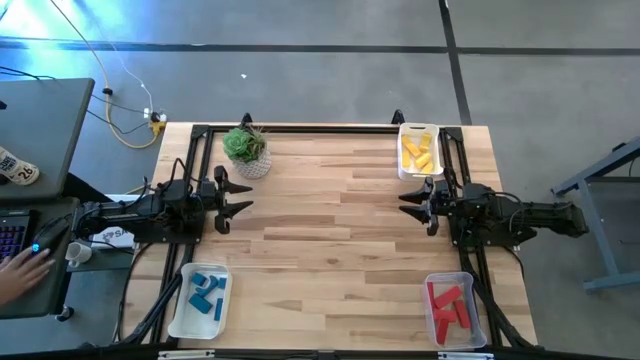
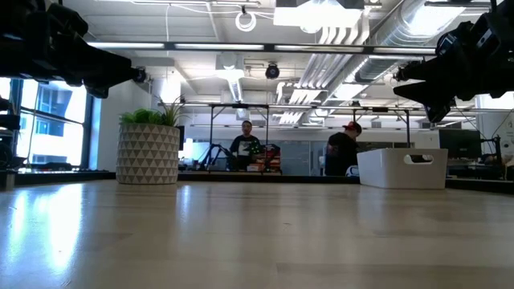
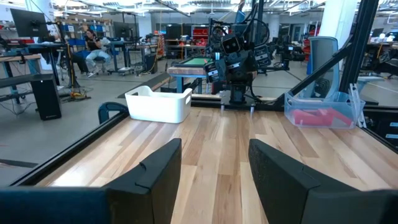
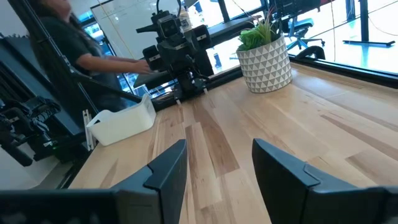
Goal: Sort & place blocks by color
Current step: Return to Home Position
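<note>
The blocks lie sorted in three trays. Yellow blocks (image 1: pixel 418 153) fill a white tray (image 1: pixel 404 160) at the far right. Blue blocks (image 1: pixel 207 293) lie in a white tray (image 1: pixel 186 318) at the near left. Red blocks (image 1: pixel 449 305) lie in a clear tray (image 1: pixel 433 326) at the near right, which also shows in the left wrist view (image 3: pixel 323 115). My left gripper (image 1: pixel 243 197) hovers open over the table's left side, pointing level toward the right. My right gripper (image 1: pixel 405 198) hovers open over the right side, facing it. Nothing is between either pair of fingers (image 3: pixel 155 177) (image 4: pixel 168 174).
A potted green plant (image 1: pixel 246 150) stands at the far left of the table. A black frame rail (image 1: pixel 300 128) runs round the table's edges. The bare wooden middle (image 1: pixel 330 230) lies between the grippers. A person's hand (image 1: pixel 22 270) is at a keyboard left of the table.
</note>
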